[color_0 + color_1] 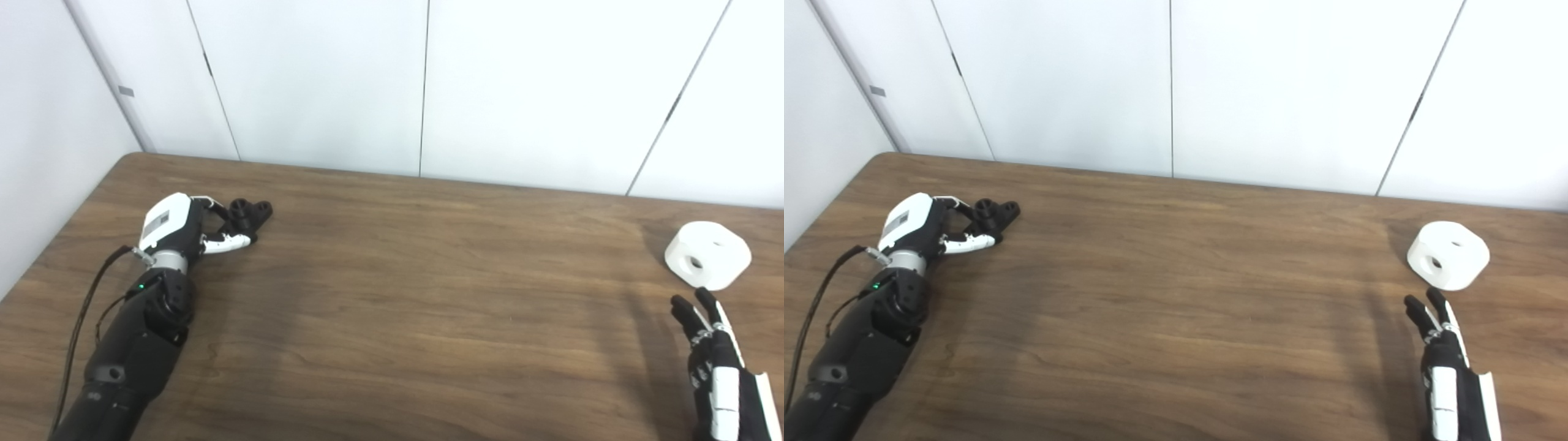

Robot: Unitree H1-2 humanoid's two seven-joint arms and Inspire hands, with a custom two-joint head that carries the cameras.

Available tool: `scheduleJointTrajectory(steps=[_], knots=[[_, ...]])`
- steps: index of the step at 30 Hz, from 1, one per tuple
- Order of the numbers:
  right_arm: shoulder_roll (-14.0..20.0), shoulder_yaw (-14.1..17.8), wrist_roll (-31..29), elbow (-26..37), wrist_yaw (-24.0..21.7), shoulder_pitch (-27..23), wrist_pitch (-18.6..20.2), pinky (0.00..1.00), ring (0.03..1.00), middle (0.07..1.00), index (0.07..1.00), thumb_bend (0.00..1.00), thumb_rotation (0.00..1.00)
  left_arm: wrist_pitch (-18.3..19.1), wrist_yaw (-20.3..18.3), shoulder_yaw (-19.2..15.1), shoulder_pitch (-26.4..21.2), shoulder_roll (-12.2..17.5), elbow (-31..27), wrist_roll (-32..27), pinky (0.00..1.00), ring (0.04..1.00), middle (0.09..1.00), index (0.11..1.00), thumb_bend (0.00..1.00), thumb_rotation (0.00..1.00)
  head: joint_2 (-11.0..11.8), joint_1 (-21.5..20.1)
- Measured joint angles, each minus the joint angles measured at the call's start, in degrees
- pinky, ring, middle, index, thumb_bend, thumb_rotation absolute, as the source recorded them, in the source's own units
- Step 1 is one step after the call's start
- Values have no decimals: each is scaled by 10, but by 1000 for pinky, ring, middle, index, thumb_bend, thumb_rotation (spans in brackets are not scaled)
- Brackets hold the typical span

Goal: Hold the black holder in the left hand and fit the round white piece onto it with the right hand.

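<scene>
While our left hand curls its fingers around the black holder on the table, nothing is lifted yet. Our right hand, fingers spread and empty, has the white piece just beyond it at twelve o'clock.

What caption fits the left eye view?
Left hand reaches the black holder; right hand nears the round white piece.

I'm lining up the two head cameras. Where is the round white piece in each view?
Left eye view: round white piece at far right, just beyond the right robot hand.
Right eye view: same piece, a little farther from the right edge.
Shared landmark: vertical wall seam.
</scene>
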State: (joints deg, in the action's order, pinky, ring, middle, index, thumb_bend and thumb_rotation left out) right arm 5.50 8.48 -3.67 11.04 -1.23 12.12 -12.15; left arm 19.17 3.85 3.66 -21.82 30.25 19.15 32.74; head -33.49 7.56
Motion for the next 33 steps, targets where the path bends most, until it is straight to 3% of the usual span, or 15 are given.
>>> scheduleJointTrajectory(steps=[5, 33], knots=[[0, 0, -1, 0, 0, 0, 0, 1000, 927, 887, 951, 468, 1000, -5, 7, -5, 2, -1, 1, -4, 1000, 912, 796, 487, 521, 53, 0, -1], [0, 3, -5, 2, -3, 3, 2, 1000, 936, 879, 949, 459, 1000, -18, 8, -4, 8, -5, -9, -19, 972, 896, 784, 487, 518, 45, -4, -3]])
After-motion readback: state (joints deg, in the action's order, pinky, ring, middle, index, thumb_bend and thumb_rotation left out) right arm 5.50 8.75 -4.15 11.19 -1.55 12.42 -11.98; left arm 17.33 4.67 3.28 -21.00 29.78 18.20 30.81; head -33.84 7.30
